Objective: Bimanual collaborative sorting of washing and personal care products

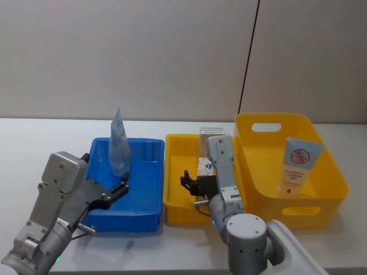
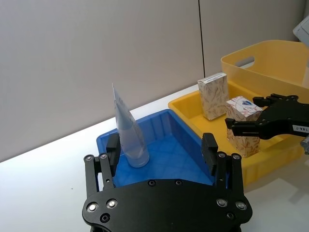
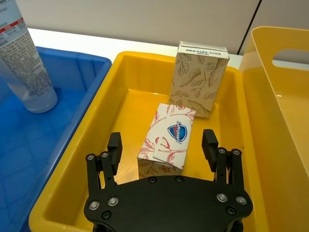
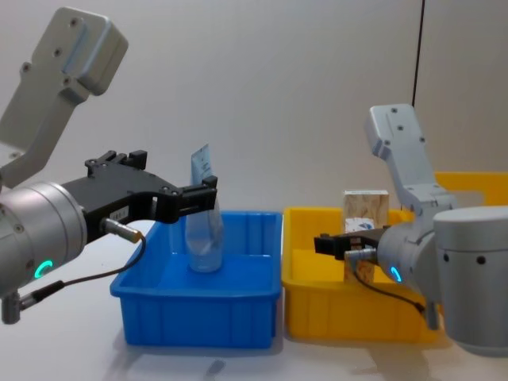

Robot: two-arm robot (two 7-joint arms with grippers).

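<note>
A pale blue-and-white squeeze tube [image 1: 118, 146] [image 2: 129, 135] [image 4: 204, 226] stands upright, cap down, in the blue tray [image 1: 143, 192]. My left gripper [image 1: 117, 192] [image 2: 161, 145] is open just short of it, the tube standing near one finger. In the small yellow tray [image 1: 174, 189] [image 3: 108, 111] a beige carton [image 3: 198, 79] [image 2: 213, 95] stands upright. A white-topped carton with a blue mark [image 3: 166, 137] [image 2: 243, 125] sits in front of it. My right gripper [image 3: 161, 139] [image 1: 192, 186] hangs open over that carton, one finger on each side, not touching.
A large yellow bin [image 1: 327, 183] at the right holds another tube [image 1: 298, 166] leaning toward its right side. The three containers stand side by side on a white table [image 1: 46, 137], with a grey wall behind.
</note>
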